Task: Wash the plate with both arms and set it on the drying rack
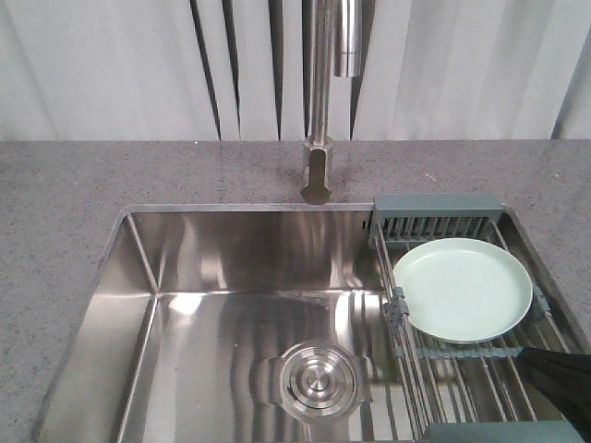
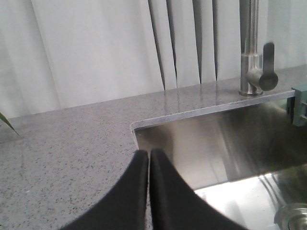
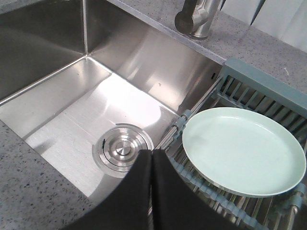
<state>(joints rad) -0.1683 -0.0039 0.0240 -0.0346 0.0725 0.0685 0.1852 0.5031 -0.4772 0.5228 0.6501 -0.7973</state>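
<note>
The pale mint-green plate point(image 1: 462, 288) lies flat on the drying rack point(image 1: 440, 214), which spans the right end of the sink; the right wrist view also shows the plate point(image 3: 243, 150) on the rack point(image 3: 268, 88). My right gripper point(image 3: 151, 153) is shut with nothing in it and hovers near the right end of the sink, in front of the plate and apart from it. A black part of the right arm point(image 1: 563, 383) shows at the bottom right of the front view. Shut and empty too, my left gripper point(image 2: 148, 152) points towards the sink's left rear corner.
The steel sink basin point(image 1: 231, 305) has a round drain cover point(image 1: 317, 377) in its floor. A tall steel tap point(image 1: 321, 101) stands on the speckled grey counter point(image 1: 83, 194) behind the sink. White curtains hang at the back.
</note>
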